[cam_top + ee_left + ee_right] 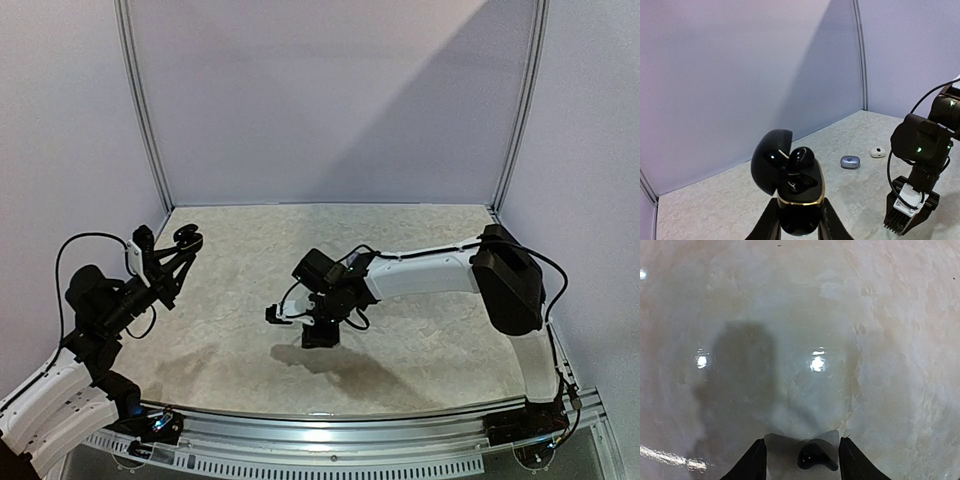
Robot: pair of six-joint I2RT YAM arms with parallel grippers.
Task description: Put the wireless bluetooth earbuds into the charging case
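My left gripper (799, 212) is shut on a black charging case (799, 197) with a gold rim, held above the table at the left (185, 240). Its lid (769, 160) stands open. One black earbud (801, 157) sits in the far pocket and the near pocket looks dark and hollow. Low over the table's middle, my right gripper (318, 335) points down at a slant. In the right wrist view its jaws (802, 450) stand open around a second black earbud (815, 459) lying on the table, with gaps on both sides.
A blue-grey pebble-like case (850, 161) and a small white one (878, 152) lie on the marbled table beyond the held case. The right gripper (905, 220) hangs to their right. Grey walls close off the back and both sides.
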